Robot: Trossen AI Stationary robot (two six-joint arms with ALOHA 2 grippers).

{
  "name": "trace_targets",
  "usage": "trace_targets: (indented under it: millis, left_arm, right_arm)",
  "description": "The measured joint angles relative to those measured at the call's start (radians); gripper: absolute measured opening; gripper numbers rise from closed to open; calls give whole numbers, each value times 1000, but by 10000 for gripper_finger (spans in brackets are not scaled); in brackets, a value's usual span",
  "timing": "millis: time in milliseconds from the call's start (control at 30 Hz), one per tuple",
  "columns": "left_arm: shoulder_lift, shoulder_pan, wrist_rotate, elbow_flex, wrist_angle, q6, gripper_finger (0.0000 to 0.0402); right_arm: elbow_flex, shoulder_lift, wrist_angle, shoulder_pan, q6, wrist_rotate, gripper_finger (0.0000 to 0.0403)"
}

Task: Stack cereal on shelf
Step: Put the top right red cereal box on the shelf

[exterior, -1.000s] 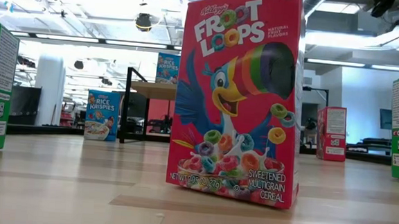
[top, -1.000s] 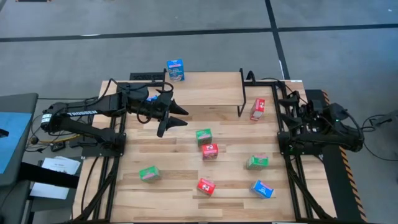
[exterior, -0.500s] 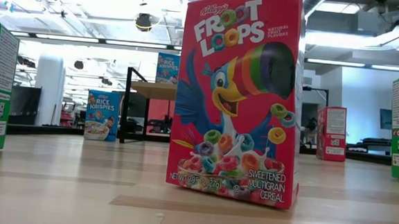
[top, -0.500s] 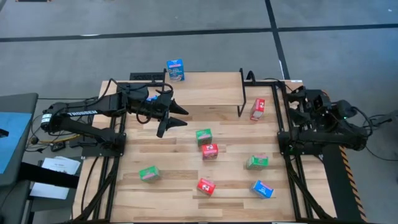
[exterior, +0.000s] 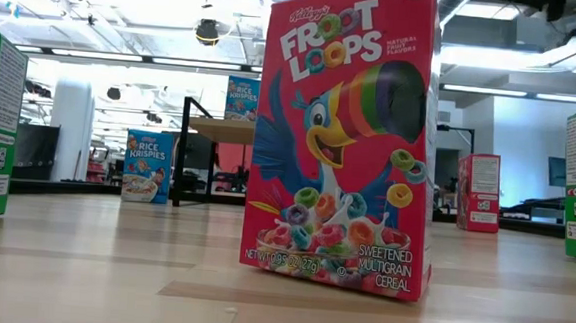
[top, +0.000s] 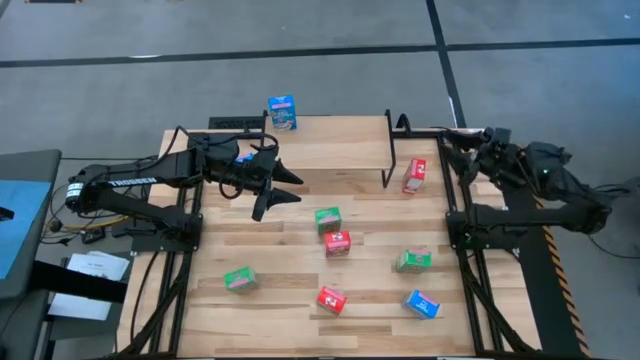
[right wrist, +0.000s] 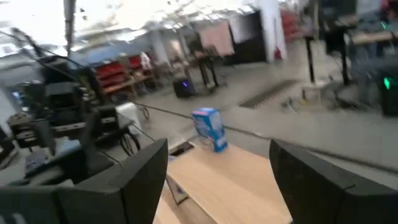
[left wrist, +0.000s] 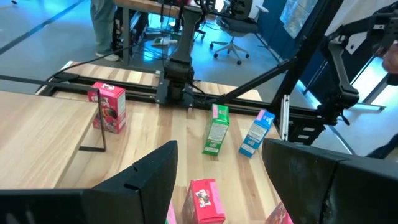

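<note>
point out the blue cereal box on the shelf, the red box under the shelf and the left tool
blue cardboard cereal box (top: 283,112), high view, printed front.
red cardboard cereal box (top: 414,175), high view, top face.
left tool (top: 283,188), high view, gap between its open fingertips.

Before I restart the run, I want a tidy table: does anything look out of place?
No. One blue cereal box stands at the shelf's far left corner, near the board's back edge, but it is upright with its base on the board.
</note>
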Motion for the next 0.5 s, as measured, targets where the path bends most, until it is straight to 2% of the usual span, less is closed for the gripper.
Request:
trace_targets:
  millis: [233,500]
  left_arm:
    - [0,0,0,0,-20,7,224]
    - [0,0,0,0,-68,-2,224]
  right_arm:
    - [73,90,-188,0,144,149,306]
    - [84,164,-377,-1,349,182,306]
